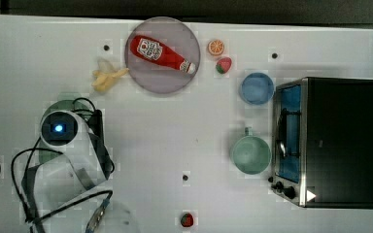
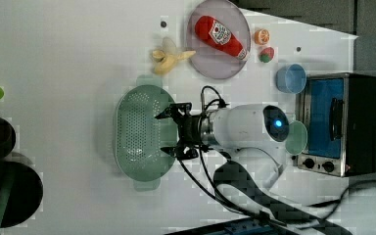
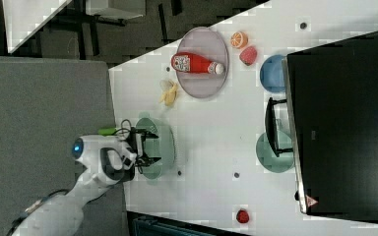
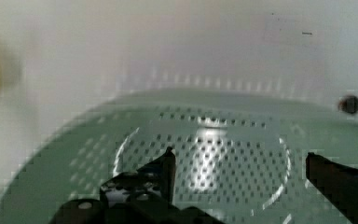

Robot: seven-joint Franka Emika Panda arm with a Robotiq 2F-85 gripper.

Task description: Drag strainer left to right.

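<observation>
The strainer [image 2: 139, 134], a pale mint-green oval colander dotted with rows of tiny holes, sat on the white worktop [image 2: 68, 58]. In the left view it lay below the peeled banana [image 2: 169, 56] and well to the left view's left of the toaster oven [image 2: 340, 122]. The gripper [image 2: 169, 133] hung over the strainer's bowl, at the edge nearer the arm, with its black fingers [image 2: 165, 114] spread wide and nothing between them. In the wrist view the two fingers [image 4: 165, 165] stood far apart above the perforated bottom of the strainer [image 4: 205, 154]; whether they touched the plastic could not be told.

Taking the strainer as the landmark in the left view, the grey plate [image 2: 210, 61] carrying the ketchup bottle [image 2: 221, 35] lay beyond the banana. The green mug [image 2: 297, 138] and the blue bowl [image 2: 291, 78] stood next to the toaster oven, well apart from the strainer.
</observation>
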